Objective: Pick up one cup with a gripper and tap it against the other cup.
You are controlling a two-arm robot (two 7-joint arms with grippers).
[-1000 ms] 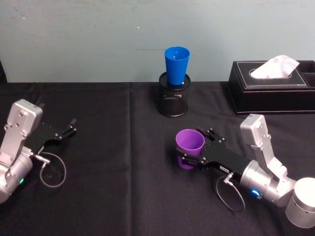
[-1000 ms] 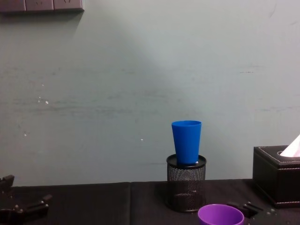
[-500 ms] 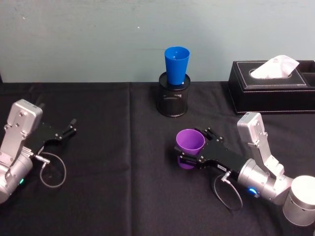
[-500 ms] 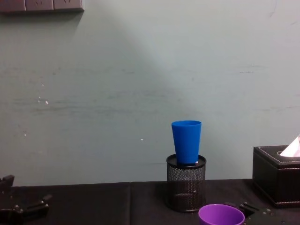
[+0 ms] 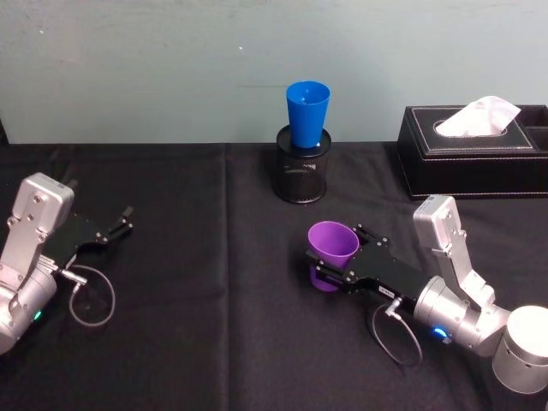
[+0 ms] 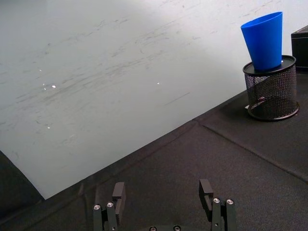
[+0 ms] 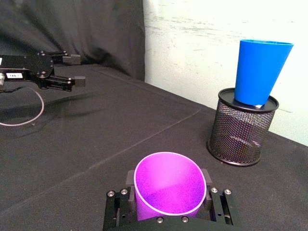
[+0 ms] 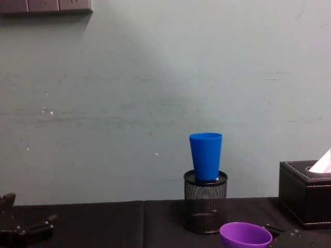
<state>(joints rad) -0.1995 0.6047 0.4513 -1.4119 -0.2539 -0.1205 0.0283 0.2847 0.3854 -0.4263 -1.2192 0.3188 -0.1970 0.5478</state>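
A: The right claw [image 5: 338, 261] has its jaws clamped on the purple cup [image 5: 332, 242], down near the counter [image 5: 214, 300], cup tipped a little. It wants a clean lift first

B: Yes, and the blue cup [image 5: 307, 111] perches on the upturned mesh pen holder [image 5: 300, 175], well apart. So a gentle tap, up high — tissue box [image 5: 471, 158] off right, left claw [image 5: 116, 227] parked wide open

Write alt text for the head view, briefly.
The right hand grips a tilted purple cup over a black-covered table. Behind it a blue cup stands on an upturned mesh pen holder; the left hand lies open at left.
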